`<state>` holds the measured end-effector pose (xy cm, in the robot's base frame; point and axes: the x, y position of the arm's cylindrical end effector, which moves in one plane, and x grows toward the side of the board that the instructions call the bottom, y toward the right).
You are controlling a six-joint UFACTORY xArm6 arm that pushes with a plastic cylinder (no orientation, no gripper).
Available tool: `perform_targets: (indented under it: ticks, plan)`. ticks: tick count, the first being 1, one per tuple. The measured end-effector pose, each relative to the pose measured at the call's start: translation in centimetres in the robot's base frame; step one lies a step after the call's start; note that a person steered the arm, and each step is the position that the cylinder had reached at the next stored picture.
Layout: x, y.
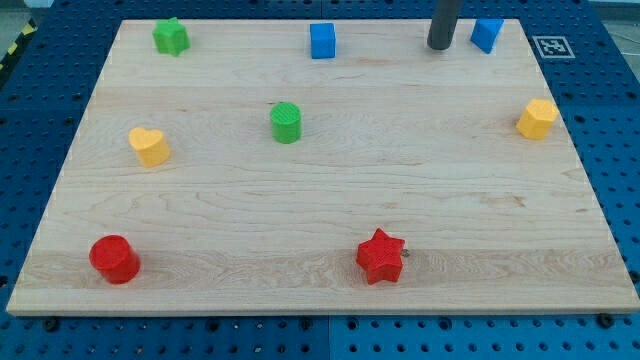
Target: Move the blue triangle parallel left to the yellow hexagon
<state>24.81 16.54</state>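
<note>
The blue triangle (487,34) lies near the board's top right corner. The yellow hexagon (537,119) sits at the right edge, below the triangle. My tip (440,46) comes down from the view's top and rests on the board just left of the blue triangle, with a small gap between them.
A blue cube (322,41) at top centre, a green star (171,37) at top left, a green cylinder (286,122) near the middle, a yellow heart (149,146) at left, a red cylinder (114,259) at bottom left, a red star (381,256) at bottom centre. The wooden board (320,200) lies on a blue pegboard.
</note>
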Motion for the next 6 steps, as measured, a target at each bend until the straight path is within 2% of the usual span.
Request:
perform_targets:
  ticks: [2,6]
  plan:
    - [-0.9,0.0]
    - [-3.1,3.8]
